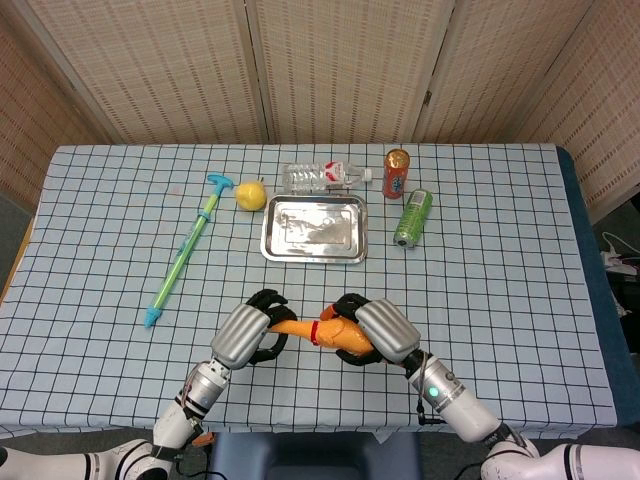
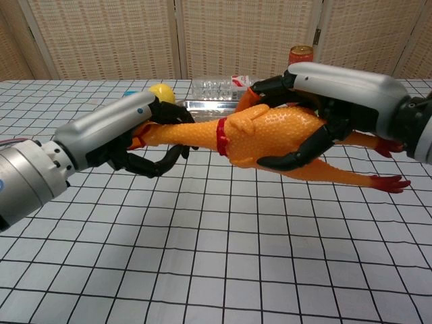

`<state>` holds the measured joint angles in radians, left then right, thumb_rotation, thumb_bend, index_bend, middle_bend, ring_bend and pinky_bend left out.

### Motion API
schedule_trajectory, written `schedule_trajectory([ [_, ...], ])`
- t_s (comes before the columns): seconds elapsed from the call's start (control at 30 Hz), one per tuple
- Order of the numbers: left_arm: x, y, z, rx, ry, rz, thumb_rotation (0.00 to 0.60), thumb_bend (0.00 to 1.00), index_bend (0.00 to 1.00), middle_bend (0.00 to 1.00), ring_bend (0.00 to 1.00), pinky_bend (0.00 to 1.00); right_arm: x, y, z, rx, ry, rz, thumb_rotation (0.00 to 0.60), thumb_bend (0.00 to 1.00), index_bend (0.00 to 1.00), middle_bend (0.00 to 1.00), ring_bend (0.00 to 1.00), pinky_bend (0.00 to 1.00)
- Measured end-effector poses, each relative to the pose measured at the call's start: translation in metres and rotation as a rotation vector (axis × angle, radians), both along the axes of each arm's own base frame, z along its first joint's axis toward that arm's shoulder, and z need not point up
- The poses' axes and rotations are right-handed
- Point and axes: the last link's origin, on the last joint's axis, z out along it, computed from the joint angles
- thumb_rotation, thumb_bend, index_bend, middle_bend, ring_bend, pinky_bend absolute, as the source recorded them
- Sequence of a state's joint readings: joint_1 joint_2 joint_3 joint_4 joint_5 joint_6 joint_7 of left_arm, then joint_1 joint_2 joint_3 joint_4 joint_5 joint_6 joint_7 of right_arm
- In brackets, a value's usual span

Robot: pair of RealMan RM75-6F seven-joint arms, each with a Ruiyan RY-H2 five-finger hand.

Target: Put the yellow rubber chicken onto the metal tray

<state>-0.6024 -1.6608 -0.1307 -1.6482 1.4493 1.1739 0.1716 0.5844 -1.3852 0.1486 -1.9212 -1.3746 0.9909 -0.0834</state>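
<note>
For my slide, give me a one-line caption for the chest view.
Left hand and right hand hold the yellow rubber chicken above the checkered tablecloth, metal tray behind.

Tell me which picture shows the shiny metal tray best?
The head view: it looks down on the whole metal tray, all its rim and its bare inside. In the chest view only a strip of the tray shows behind the rubber chicken that the left hand and right hand hold.
</note>
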Motion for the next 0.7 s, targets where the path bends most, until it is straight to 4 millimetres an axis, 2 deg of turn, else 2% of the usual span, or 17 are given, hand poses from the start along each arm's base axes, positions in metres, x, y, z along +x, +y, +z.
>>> schedule_trajectory([
  [0.1, -0.002, 0.001, 0.001, -0.001, 0.0, 0.006, 0.6, 0.76, 0.71, 0.46, 0.24, 0.18, -0.004, 0.002, 0.004, -0.002, 0.009, 0.004, 0.6, 0.34, 0.98, 0.79, 0.92, 1.0],
  [0.13, -0.002, 0.001, 0.001, -0.002, -0.001, 0.007, 0.6, 0.76, 0.71, 0.46, 0.24, 0.18, -0.006, 0.003, 0.006, -0.001, 0.013, 0.002, 0.6, 0.34, 0.96, 0.79, 0.89, 1.0],
  [0.17, -0.002, 0.001, 0.001, -0.003, -0.001, 0.007, 0.6, 0.76, 0.71, 0.46, 0.24, 0.18, -0.007, 0.003, 0.007, 0.005, 0.015, -0.002, 0.6, 0.34, 0.88, 0.76, 0.79, 0.96],
  [0.2, -0.002, 0.001, 0.001, -0.003, -0.002, 0.006, 0.6, 0.76, 0.71, 0.46, 0.24, 0.18, -0.008, 0.004, 0.007, 0.015, 0.017, -0.006, 0.6, 0.32, 0.69, 0.65, 0.62, 0.83],
  [0.23, -0.001, 0.001, 0.001, -0.003, -0.003, 0.005, 0.6, 0.76, 0.71, 0.46, 0.24, 0.18, -0.009, 0.005, 0.006, 0.035, 0.022, -0.009, 0.6, 0.29, 0.46, 0.5, 0.45, 0.67],
  [0.27, -0.001, 0.0, 0.002, -0.004, -0.004, 0.003, 0.6, 0.76, 0.71, 0.46, 0.24, 0.18, -0.01, 0.006, 0.006, 0.051, 0.03, -0.01, 0.6, 0.25, 0.21, 0.28, 0.24, 0.45],
  [0.3, -0.001, 0.0, 0.002, -0.004, -0.005, 0.002, 0.6, 0.76, 0.71, 0.46, 0.24, 0.18, -0.012, 0.006, 0.006, 0.067, 0.041, -0.009, 0.6, 0.21, 0.05, 0.11, 0.1, 0.27],
  [0.33, -0.001, -0.001, 0.002, -0.003, -0.005, 0.0, 0.6, 0.76, 0.71, 0.46, 0.24, 0.18, -0.014, 0.006, 0.007, 0.089, 0.057, -0.007, 0.6, 0.18, 0.0, 0.01, 0.01, 0.13],
  [0.43, -0.001, -0.001, 0.004, 0.002, -0.001, -0.003, 0.6, 0.76, 0.71, 0.46, 0.24, 0.18, -0.016, 0.006, 0.009, 0.115, 0.071, -0.001, 0.6, 0.12, 0.0, 0.0, 0.0, 0.0],
  [0.7, -0.003, 0.001, 0.007, 0.0, -0.01, 0.006, 0.6, 0.76, 0.71, 0.46, 0.24, 0.18, -0.015, 0.007, 0.02, 0.105, 0.01, 0.038, 0.6, 0.08, 0.0, 0.0, 0.0, 0.0],
])
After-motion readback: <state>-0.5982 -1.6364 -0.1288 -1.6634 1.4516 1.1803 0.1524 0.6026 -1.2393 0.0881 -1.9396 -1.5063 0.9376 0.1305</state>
